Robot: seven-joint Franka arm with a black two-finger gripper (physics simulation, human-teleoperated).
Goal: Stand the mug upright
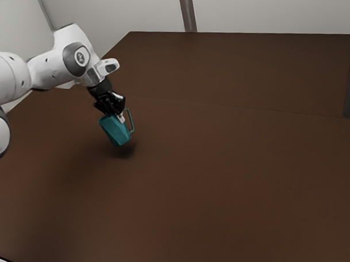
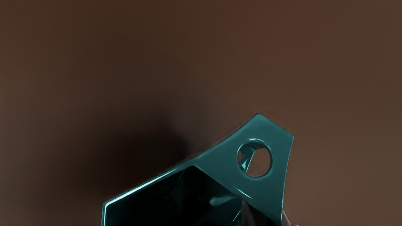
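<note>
Mug [image 1: 115, 131] tilted in hand [image 1: 121, 117], emblem [image 1: 80, 57] on arm [image 1: 46, 70]

From where I stand, a broad brown table [image 1: 236, 190] spreads out, plain and matt, with 1 thin line [image 1: 233, 106] running across it. Past that line the brown stops short at the exterior view's right, beside a grey band. Pale walls [image 1: 271, 15] rise behind, with 1 grey-brown upright strip [image 1: 188, 12]. The light is soft and rather dim.
</note>
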